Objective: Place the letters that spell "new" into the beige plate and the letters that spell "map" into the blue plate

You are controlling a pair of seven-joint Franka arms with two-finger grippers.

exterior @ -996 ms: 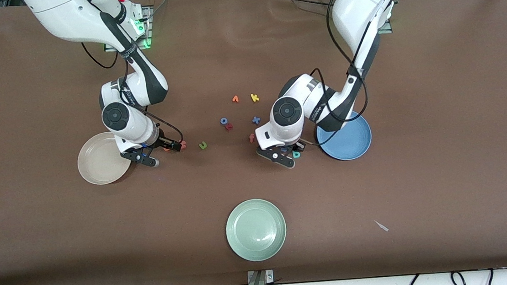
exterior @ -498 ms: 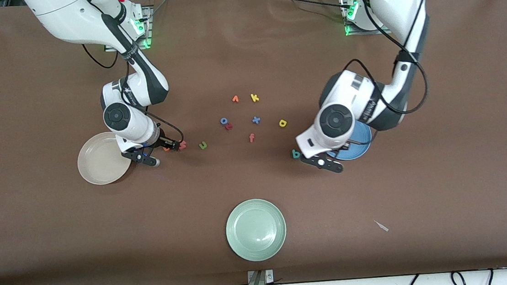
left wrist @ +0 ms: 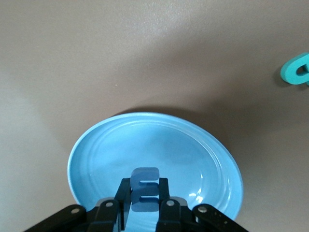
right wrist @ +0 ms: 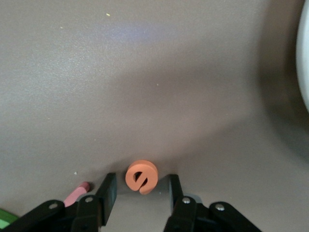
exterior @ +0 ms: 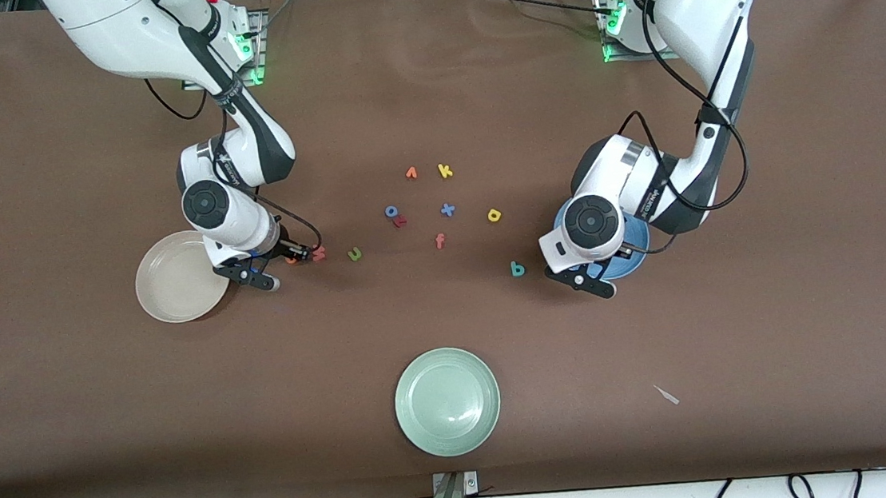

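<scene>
Since a second earlier the left arm had swung away from the letter cluster toward its own end of the surface (exterior: 778,316), uncovering the yellow a (exterior: 494,215) and the teal p (exterior: 518,269). The left pincer (left wrist: 145,203) now hung over the blue plate (left wrist: 96,145), clamped on the blue m (left wrist: 145,189), a small thick foam piece held upright between the jaws.

The right pincer (right wrist: 140,193) sat low on the surface just beside the beige plate (exterior: 166,293), its fingers (right wrist: 108,191) apart on either side of the orange e (right wrist: 142,177) without touching it. The pinkish-red w (exterior: 319,253) lay just beside the e, the green n (exterior: 354,253) a little farther from that plate.

Near the yellow a lay the distractors: pinkish-red f (exterior: 439,240), blue x (exterior: 448,210), blue o (exterior: 391,212), yellow k (exterior: 445,171). The pale green plate (exterior: 426,427) sat nearest the camera.
</scene>
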